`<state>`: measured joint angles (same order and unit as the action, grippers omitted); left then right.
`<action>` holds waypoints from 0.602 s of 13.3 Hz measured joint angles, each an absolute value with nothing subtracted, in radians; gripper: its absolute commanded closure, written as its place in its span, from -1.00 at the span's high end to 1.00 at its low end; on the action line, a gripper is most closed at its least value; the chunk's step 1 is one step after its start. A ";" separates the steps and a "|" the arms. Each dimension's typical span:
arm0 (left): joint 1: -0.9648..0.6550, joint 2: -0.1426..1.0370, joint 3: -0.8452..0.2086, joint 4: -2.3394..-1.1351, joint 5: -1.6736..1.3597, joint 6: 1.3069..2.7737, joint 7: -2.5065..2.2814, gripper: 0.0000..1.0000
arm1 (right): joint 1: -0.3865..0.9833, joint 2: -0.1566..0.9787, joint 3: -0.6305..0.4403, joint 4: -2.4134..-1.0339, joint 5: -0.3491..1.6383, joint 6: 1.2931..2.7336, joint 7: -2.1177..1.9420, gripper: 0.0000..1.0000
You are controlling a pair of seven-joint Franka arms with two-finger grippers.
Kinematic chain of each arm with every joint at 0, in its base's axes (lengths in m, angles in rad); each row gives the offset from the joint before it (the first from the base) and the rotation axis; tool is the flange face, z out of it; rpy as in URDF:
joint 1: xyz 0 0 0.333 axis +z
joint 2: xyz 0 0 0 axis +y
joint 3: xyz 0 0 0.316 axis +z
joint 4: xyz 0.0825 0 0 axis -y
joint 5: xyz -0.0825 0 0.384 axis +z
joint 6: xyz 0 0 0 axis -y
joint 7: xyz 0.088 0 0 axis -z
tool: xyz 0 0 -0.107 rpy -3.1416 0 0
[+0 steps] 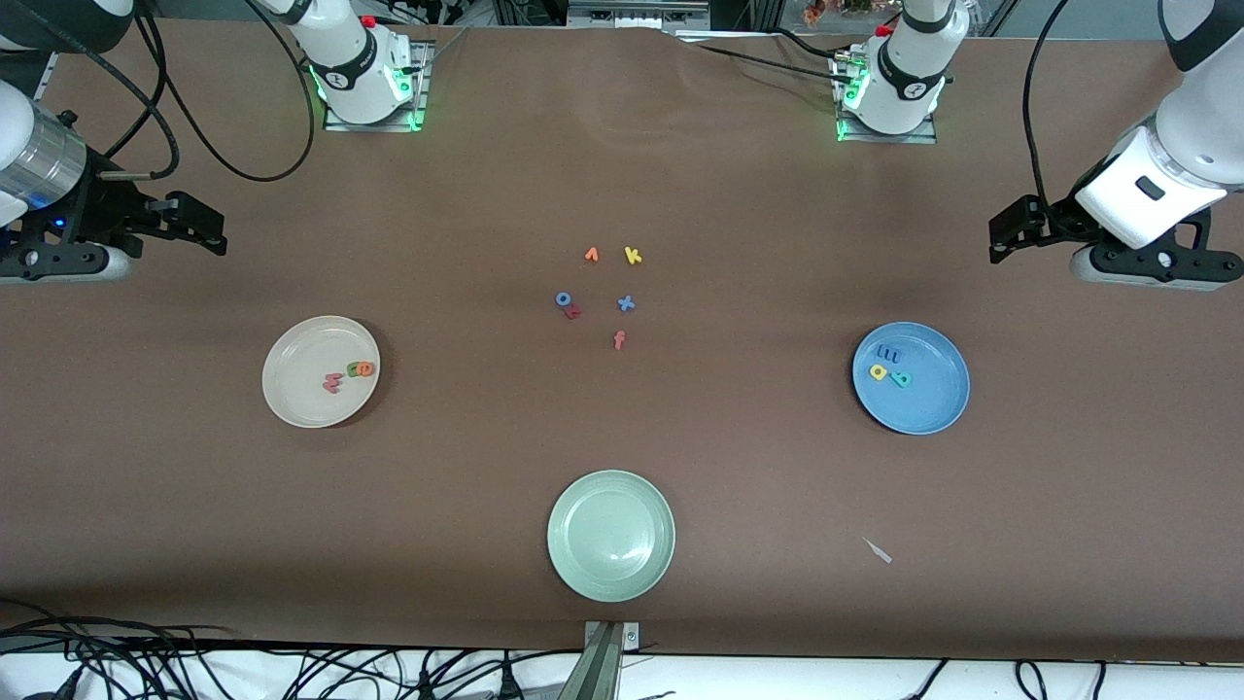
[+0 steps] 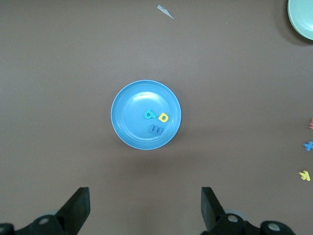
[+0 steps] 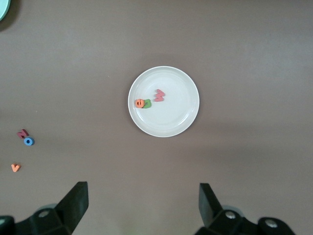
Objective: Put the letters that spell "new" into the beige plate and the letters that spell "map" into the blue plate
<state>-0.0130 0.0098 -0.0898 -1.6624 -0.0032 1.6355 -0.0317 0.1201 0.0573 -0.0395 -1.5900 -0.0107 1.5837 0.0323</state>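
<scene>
Letters n, e, w (image 3: 149,100) in beige plate (image 3: 181,117), m, a, p (image 2: 156,120) in blue plate (image 2: 132,107) (both grippers' fingers wide)

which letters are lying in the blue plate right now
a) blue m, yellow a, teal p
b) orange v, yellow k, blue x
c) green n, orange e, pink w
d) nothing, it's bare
a: the blue plate holds the blue m, the yellow a and the teal p, also seen in the left wrist view; the n, e and w lie in the beige plate.
</scene>
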 measured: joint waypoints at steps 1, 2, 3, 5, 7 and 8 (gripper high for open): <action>-0.012 0.010 -0.092 -1.663 -0.003 1.635 -0.032 1.00 | 0.120 0.060 -0.040 -1.589 -0.011 1.584 0.032 1.00; -0.012 0.010 -0.093 -1.663 -0.003 1.635 -0.032 1.00 | 0.120 0.060 -0.040 -1.588 -0.011 1.584 0.032 1.00; -0.012 0.010 -0.094 -1.663 -0.003 1.635 -0.032 1.00 | 0.120 0.061 -0.040 -1.588 -0.011 1.584 0.032 1.00; -0.011 0.010 -0.094 -1.663 -0.003 1.635 -0.032 1.00 | 0.120 0.060 -0.040 -1.588 -0.011 1.584 0.032 1.00; -0.007 0.010 -0.094 -1.664 -0.003 1.635 -0.032 1.00 | 0.120 0.061 -0.040 -1.587 -0.011 1.584 0.032 1.00; -0.003 0.010 -0.094 -1.665 -0.003 1.635 -0.032 1.00 | 0.120 0.061 -0.039 -1.587 -0.011 1.584 0.032 1.00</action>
<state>-0.0033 0.0099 -0.0936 -1.6647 -0.0032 1.6355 -0.0317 0.1201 0.0605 -0.0395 -1.5869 -0.0107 1.5837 0.0323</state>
